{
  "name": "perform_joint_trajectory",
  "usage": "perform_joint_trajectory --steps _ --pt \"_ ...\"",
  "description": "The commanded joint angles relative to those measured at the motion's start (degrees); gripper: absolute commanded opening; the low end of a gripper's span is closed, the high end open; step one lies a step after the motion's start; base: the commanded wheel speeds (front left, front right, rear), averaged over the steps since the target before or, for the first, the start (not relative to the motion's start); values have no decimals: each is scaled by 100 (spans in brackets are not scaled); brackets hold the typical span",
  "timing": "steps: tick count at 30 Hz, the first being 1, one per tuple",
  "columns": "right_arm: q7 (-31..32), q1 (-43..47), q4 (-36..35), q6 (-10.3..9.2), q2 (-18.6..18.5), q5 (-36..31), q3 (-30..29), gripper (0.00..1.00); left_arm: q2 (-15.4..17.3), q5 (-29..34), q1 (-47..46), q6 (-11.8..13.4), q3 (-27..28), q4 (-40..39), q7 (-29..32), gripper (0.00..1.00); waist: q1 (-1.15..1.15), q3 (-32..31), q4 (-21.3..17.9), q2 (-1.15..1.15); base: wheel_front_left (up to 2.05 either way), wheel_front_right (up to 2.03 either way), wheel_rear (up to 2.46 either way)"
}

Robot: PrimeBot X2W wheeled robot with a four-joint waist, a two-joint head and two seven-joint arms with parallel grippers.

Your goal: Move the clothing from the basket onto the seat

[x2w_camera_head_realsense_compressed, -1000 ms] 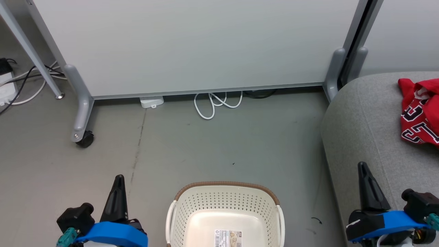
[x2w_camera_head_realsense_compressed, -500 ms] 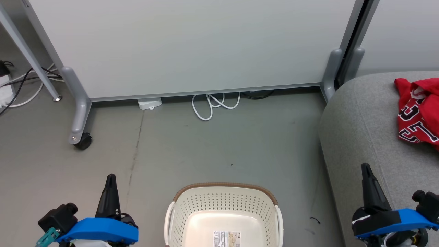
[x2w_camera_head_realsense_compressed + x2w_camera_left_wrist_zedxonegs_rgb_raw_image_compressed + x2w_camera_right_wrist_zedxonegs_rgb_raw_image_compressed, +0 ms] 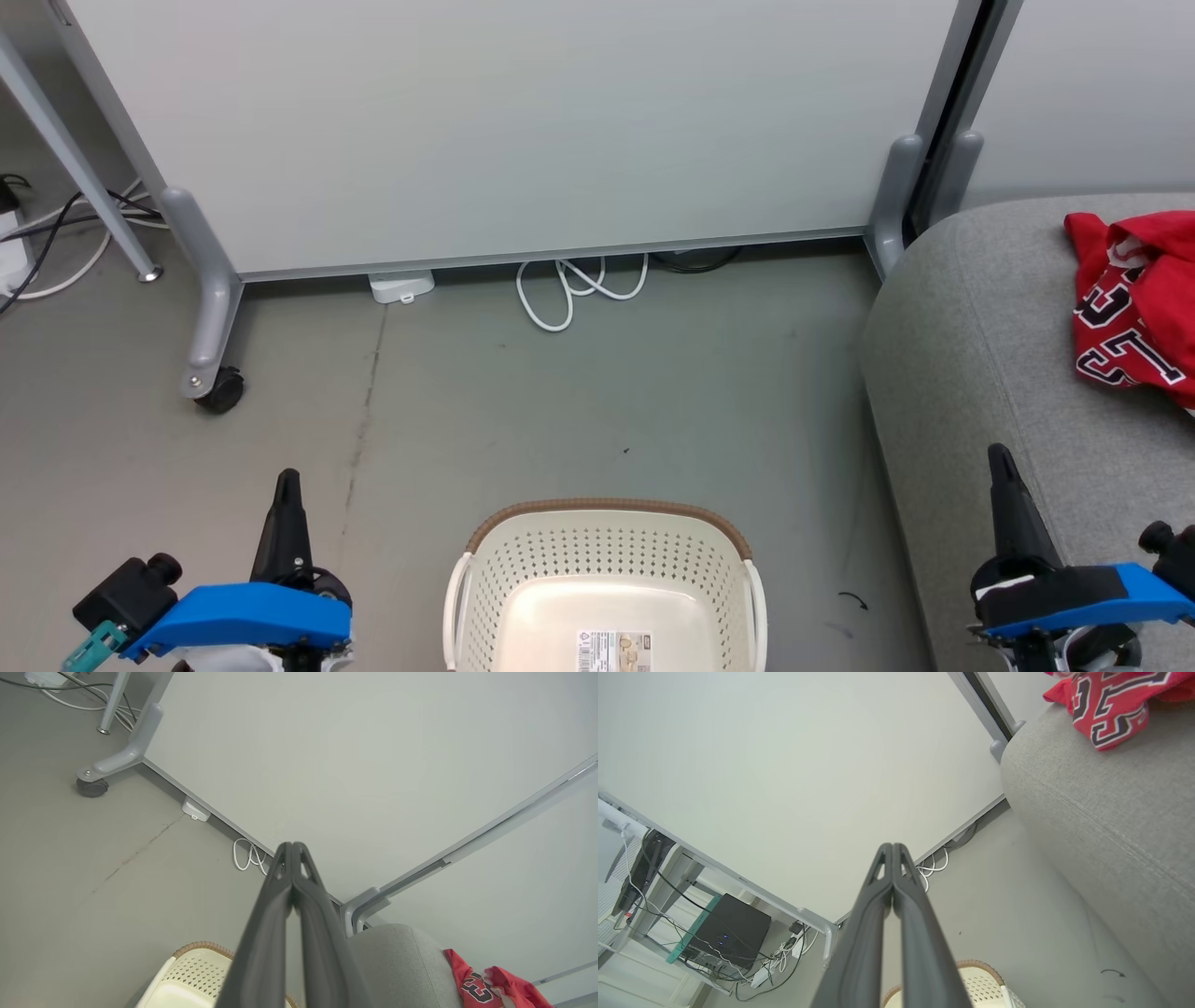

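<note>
The red clothing (image 3: 1134,303) lies bunched on the grey seat (image 3: 980,355) at the right, its black lettering showing; it also appears in the left wrist view as the clothing (image 3: 486,987) and in the right wrist view as the clothing (image 3: 1115,704). The cream basket (image 3: 607,583) stands on the floor at the bottom centre, holding nothing but a paper label (image 3: 611,651). My left gripper (image 3: 287,481) is shut, low at the left of the basket. My right gripper (image 3: 1001,459) is shut too, over the seat's front edge. Both hold nothing.
A white partition panel (image 3: 523,121) on wheeled grey feet (image 3: 210,336) stands behind the basket, with a coiled white cable (image 3: 569,289) at its base. Cables and a power strip (image 3: 9,252) lie at the far left. Grey floor (image 3: 560,401) spreads between basket and panel.
Both grippers have stayed at about the same height in the head view, the left one drifting leftward. The whole picture has shifted slightly left, so the camera moved. Clothing and basket stay put.
</note>
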Motion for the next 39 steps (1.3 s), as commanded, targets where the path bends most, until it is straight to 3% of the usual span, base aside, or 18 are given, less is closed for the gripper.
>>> perform_joint_trajectory --steps 1,39 --pt "42 -150 -69 2 -29 200 -18 0 6 -185 -173 -23 44 -97 41 0 0 -3 -5 0 0 0 0" --pt "650 -240 -33 3 -41 2619 -74 0 0 -2493 -274 -72 329 -204 645 0 0 -76 -141 0 0 0 0"
